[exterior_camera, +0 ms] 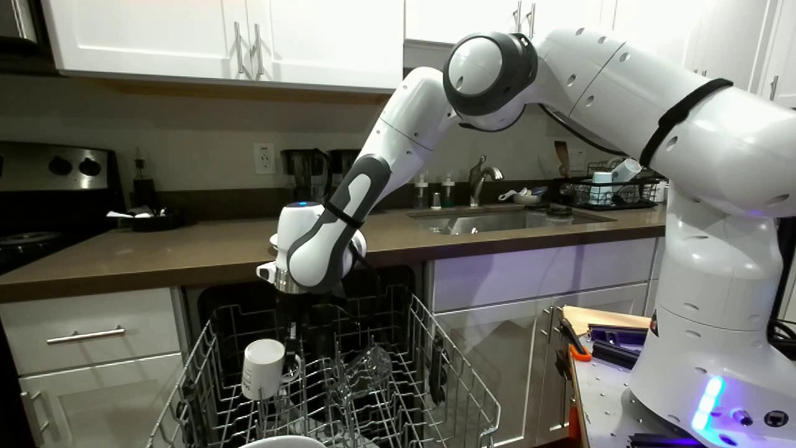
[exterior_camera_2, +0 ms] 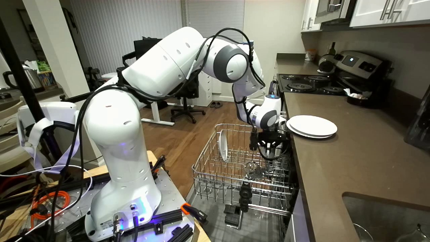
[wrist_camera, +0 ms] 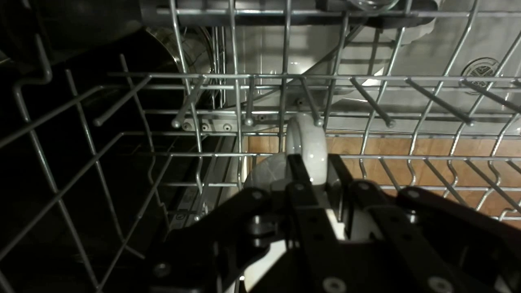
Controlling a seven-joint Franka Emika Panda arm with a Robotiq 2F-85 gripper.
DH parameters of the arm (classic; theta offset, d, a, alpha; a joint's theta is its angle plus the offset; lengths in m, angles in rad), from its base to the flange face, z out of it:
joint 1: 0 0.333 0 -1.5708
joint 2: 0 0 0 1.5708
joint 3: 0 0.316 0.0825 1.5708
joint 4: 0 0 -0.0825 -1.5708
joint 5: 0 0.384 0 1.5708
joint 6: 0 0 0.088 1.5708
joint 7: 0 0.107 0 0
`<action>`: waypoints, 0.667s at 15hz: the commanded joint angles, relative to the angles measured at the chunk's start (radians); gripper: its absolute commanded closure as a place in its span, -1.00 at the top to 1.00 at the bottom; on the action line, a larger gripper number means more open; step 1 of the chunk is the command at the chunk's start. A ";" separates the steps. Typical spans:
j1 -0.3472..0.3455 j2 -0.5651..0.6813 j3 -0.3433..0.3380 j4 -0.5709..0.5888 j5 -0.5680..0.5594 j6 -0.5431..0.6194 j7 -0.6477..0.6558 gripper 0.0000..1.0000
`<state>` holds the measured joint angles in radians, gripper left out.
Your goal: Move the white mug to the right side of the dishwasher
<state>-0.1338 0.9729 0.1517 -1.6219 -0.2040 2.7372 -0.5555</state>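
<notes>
Currently, black two-finger gripper [wrist_camera: 318, 169] holding small white ceramic mug [exterior_camera: 261, 368] by its loop handle [wrist_camera: 311, 142], inside grey metal wire rack [exterior_camera: 457, 353] of open, dark-walled dishwasher [exterior_camera: 227, 295], tilted clear glass [exterior_camera: 376, 366] near.

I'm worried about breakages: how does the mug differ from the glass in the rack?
The mug is opaque white with dark print on its side; the glass is clear. The end effector grips the mug by its handle; nothing grips the glass. The mug tilts slightly; the glass leans much further over. Both are drinkware, within or just above the rack.
</notes>
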 commanded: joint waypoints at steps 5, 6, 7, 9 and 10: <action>0.001 0.017 0.022 -0.001 0.018 0.003 0.025 -0.92; 0.015 0.014 0.007 -0.007 0.012 0.021 0.050 -0.92; 0.019 0.012 0.002 -0.010 0.013 0.025 0.067 -0.92; 0.038 0.003 -0.017 -0.024 0.013 0.048 0.119 -0.92; 0.044 -0.002 -0.022 -0.031 0.016 0.051 0.143 -0.92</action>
<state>-0.1233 0.9929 0.1462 -1.6162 -0.2030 2.7629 -0.4780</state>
